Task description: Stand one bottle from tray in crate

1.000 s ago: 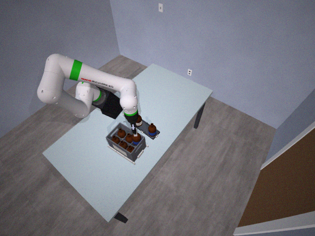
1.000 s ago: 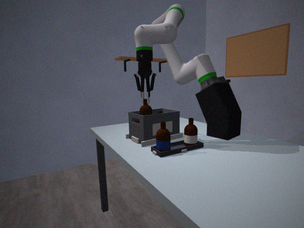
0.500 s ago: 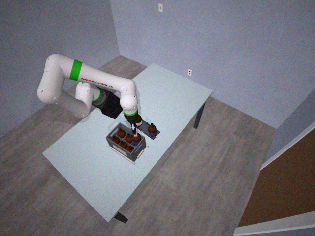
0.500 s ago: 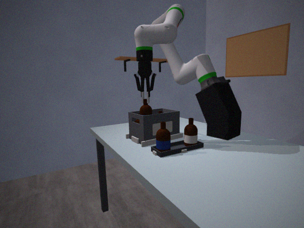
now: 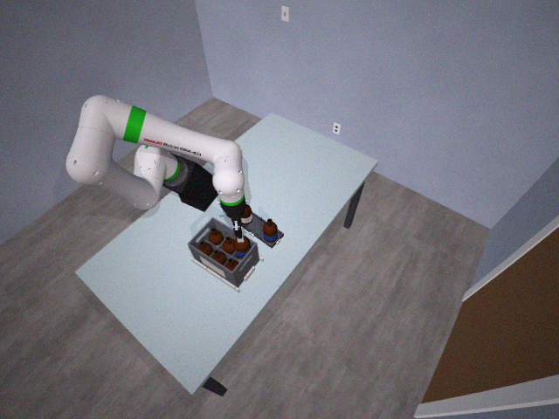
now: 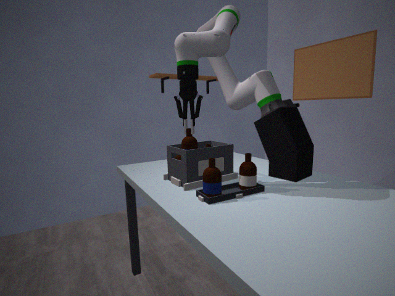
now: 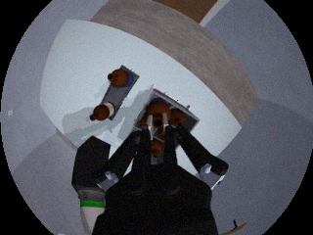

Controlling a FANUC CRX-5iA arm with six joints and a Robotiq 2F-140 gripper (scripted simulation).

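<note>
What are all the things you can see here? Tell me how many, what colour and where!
Table: one, pale blue-grey top with dark legs, middle of the room.
Crate: one, grey, on the table near the arm's base.
Bottles in the crate: five brown ones standing in cells, plus the held one.
Held bottle: one, brown with a blue band, partly down in a crate cell, gripped at the neck.
Tray: one, dark, beside the crate.
Blue-label bottle: one, brown, upright on the tray.
White-label bottle: one, brown, upright on the tray.
Board: one, orange-brown, on the wall.
Shelf: one, wooden, on the wall.
Arm: one, white with green rings, on a black base.
Hand: one, black, shut on the held bottle.
</note>
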